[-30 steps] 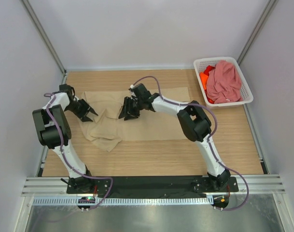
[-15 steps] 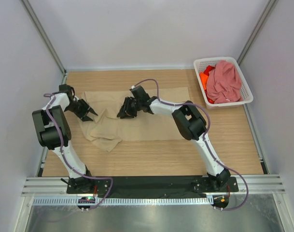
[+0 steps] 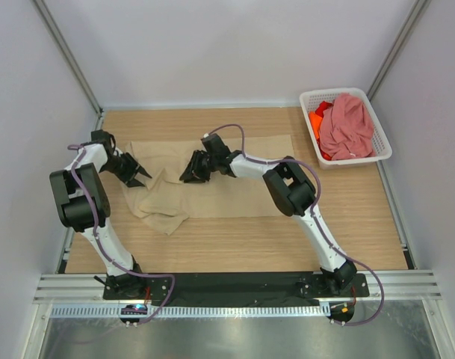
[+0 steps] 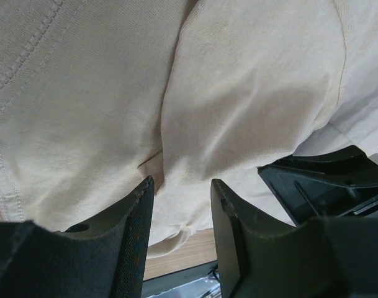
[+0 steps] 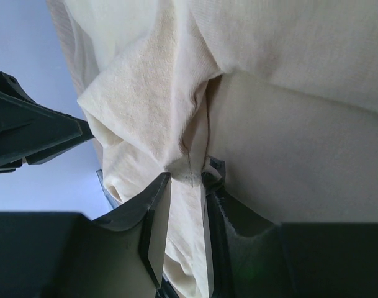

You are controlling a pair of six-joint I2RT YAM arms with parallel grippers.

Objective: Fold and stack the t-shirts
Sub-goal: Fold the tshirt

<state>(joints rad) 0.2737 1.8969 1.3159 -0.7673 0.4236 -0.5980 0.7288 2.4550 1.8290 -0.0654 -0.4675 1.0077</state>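
2 grippers: left tool [image 4: 180, 186] part open, right tool [image 5: 185, 175] closing on beige-tan cloth t-shirt [image 3: 234, 191] fold; bright orange cloth t-shirt [image 3: 317, 121] mostly hidden.

Reaching low with both arms, wrists angled down — left gripper part open over the beige t-shirt [image 3: 242, 194], right gripper [image 3: 188, 178] closing on a fold, jaws narrowed.

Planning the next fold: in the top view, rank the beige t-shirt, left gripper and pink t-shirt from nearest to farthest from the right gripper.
From the right gripper:
1. beige t-shirt: directly under it, cloth between its fingers.
2. left gripper: to its left, at the shirt's left edge.
3. pink t-shirt: far right, in the white basket at the back corner.
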